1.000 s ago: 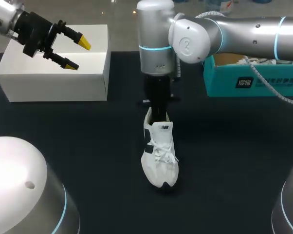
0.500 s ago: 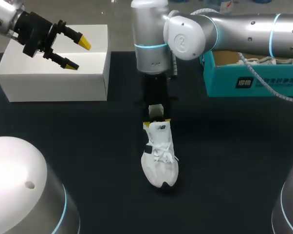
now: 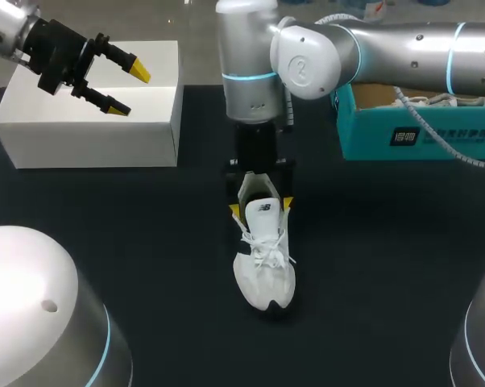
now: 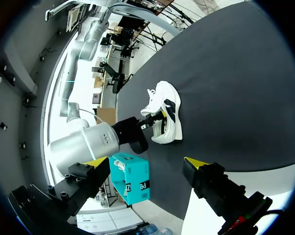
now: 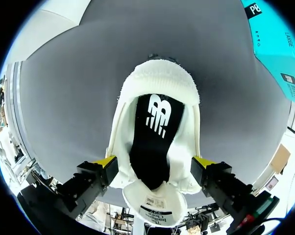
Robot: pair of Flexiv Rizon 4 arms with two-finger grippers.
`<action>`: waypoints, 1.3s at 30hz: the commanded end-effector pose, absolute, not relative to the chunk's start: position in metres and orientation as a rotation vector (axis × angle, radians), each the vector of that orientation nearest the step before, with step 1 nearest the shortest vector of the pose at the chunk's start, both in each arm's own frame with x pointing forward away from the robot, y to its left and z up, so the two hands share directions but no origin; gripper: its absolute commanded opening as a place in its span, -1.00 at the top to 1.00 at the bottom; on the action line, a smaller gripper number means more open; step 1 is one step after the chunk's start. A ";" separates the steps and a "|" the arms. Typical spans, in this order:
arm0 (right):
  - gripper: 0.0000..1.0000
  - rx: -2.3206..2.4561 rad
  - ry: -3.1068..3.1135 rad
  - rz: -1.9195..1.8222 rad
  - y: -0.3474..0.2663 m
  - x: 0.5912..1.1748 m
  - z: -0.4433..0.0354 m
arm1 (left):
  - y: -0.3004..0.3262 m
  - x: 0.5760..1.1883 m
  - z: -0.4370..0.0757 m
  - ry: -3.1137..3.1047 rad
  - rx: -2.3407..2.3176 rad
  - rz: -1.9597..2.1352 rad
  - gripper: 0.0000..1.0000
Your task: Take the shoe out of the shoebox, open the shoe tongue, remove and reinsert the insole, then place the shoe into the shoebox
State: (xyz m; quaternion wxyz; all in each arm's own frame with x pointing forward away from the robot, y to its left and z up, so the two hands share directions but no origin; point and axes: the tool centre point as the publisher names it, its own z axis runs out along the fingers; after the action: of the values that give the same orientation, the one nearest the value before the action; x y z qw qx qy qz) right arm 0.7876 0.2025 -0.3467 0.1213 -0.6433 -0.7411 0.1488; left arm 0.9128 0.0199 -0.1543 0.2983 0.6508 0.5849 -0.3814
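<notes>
The white shoe [image 3: 264, 266] stands upright on its sole on the black table [image 3: 146, 242], its toe toward us and its laces [image 3: 267, 250] tied. Its tongue [image 3: 264, 211] stands up at the mouth of the shoe. In the right wrist view a black insole [image 5: 155, 142] lies inside the shoe, between the tongue and the padded heel collar [image 5: 159, 81].

Our right pincer [image 3: 261, 207] hangs over the shoe's opening with its fingers spread wide, one on each side of the shoe at the tongue. Its yellow fingertips [image 5: 106, 161] sit just beside the shoe's side walls. We cannot tell whether they press on the walls, and the pincer has hold of nothing. The right arm comes down from behind the shoe's heel.

The teal shoebox [image 3: 436, 137] lies well apart from the shoe, beyond its heel and off to our right, its top open. A white box [image 3: 89, 129] sits well apart from the shoe on the other side, beyond the heel and to our left. Our left pincer [image 3: 128, 89] hovers above that white box, far from the shoe, with its fingers apart and nothing between them.
</notes>
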 end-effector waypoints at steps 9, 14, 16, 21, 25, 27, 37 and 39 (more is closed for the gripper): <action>-1.00 -1.893 -2.170 0.438 0.203 0.778 -0.337 | 0.020 0.913 -0.154 1.554 1.732 -1.012 -1.00; -1.00 -1.894 -2.170 0.441 0.204 0.774 -0.335 | 0.020 0.913 -0.154 1.554 1.732 -1.012 -1.00; -1.00 -1.896 -2.166 0.443 0.203 0.773 -0.335 | 0.020 0.913 -0.154 1.554 1.732 -1.012 -1.00; -1.00 -1.900 -2.161 0.449 0.204 0.770 -0.333 | 0.020 0.913 -0.154 1.554 1.732 -1.012 -1.00; -1.00 -1.903 -2.162 0.446 0.205 0.768 -0.332 | 0.020 0.913 -0.154 1.554 1.732 -1.012 -1.00; -1.00 -1.903 -2.160 0.446 0.205 0.766 -0.332 | 0.020 0.913 -0.154 1.554 1.732 -1.012 -1.00; -1.00 -1.919 -2.128 0.460 0.205 0.752 -0.330 | 0.020 0.913 -0.154 1.554 1.732 -1.012 -1.00; -1.00 -1.924 -2.120 0.463 0.205 0.748 -0.330 | 0.020 0.913 -0.154 1.554 1.732 -1.012 -1.00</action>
State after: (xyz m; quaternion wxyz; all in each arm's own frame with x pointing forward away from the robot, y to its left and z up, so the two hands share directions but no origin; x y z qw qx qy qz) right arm 0.7542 0.2067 -0.3300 0.1215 -0.6565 -0.7263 0.1634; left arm 0.9128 0.0199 -0.1543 0.2983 0.6508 0.5849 -0.3814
